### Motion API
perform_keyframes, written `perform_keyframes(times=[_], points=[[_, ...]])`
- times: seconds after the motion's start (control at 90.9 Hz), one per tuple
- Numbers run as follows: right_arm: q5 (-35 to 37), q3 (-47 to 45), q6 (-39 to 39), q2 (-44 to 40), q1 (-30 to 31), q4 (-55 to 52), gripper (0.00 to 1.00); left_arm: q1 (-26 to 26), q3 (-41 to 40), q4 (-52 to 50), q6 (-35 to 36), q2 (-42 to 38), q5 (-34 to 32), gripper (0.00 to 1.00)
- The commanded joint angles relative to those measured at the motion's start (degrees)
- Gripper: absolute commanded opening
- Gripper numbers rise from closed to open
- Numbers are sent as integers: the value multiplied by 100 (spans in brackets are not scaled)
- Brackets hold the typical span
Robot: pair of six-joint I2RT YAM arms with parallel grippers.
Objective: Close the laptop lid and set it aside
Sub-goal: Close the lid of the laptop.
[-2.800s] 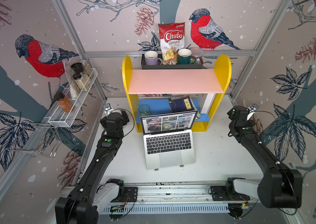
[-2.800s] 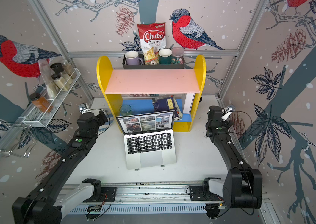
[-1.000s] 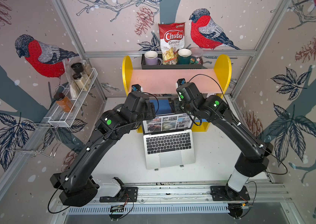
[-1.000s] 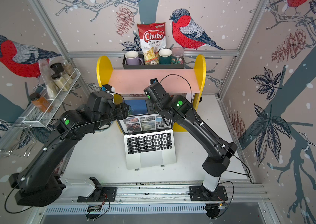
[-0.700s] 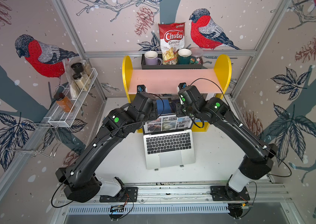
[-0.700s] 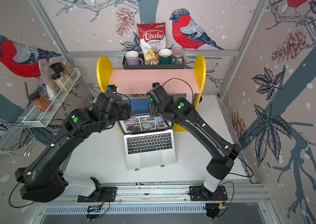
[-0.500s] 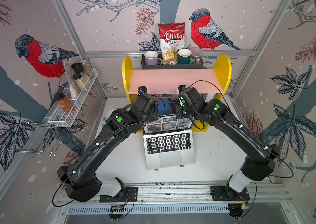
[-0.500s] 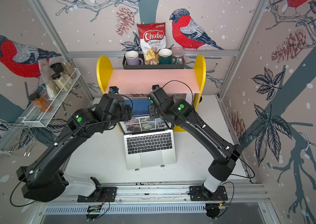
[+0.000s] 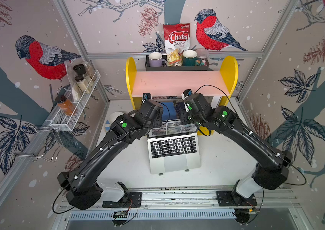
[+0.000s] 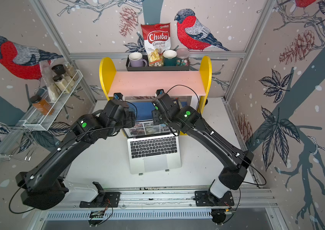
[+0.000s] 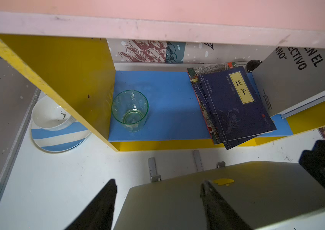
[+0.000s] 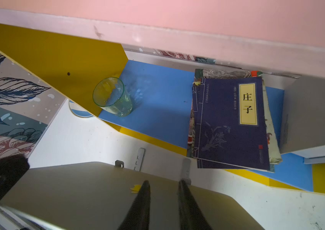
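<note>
The silver-grey laptop (image 9: 173, 147) (image 10: 153, 148) sits open on its stand at mid-table, keyboard facing the front. The laptop lid (image 9: 172, 128) (image 10: 147, 128) stands up with the screen lit. Both arms reach over its top edge, wrists (image 9: 149, 111) (image 9: 195, 107) in front of the shelf. My left gripper (image 11: 158, 181) is open behind the lid's grey back (image 11: 257, 199), one finger beside the lid's edge and one near the logo. My right gripper (image 12: 163, 181) hangs over the same back (image 12: 78, 195), open by a narrow gap, holding nothing. Contact with the lid is unclear.
Right behind the lid stands a yellow shelf unit (image 9: 177, 82). Its blue shelf carries a glass (image 11: 129, 110) and dark blue books (image 11: 235, 105). A white bowl on a striped plate (image 11: 52, 115) lies left of it. The stand's silver bars (image 11: 153, 169) show under the lid.
Both arms rose from their rest poses at the table's sides and reached in behind the lid. Over the last second they crept slightly closer. The lid has tipped slightly toward the keyboard.
</note>
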Motion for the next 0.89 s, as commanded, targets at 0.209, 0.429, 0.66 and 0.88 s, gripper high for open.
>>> perform_keyframes(times=[0.209, 0.429, 0.66, 0.88], points=[[105, -237, 206, -258, 217, 58, 25, -28, -373, 218, -180, -279, 3, 67], [107, -479, 260, -355, 299, 78, 25, -29, -553, 272, -261, -429, 87, 67], [167, -768, 381, -547, 414, 154, 24, -38, -653, 274, -313, -561, 83, 67], [284, -1084, 502, -779, 610, 203, 24, -40, -672, 241, -308, -630, 52, 67]])
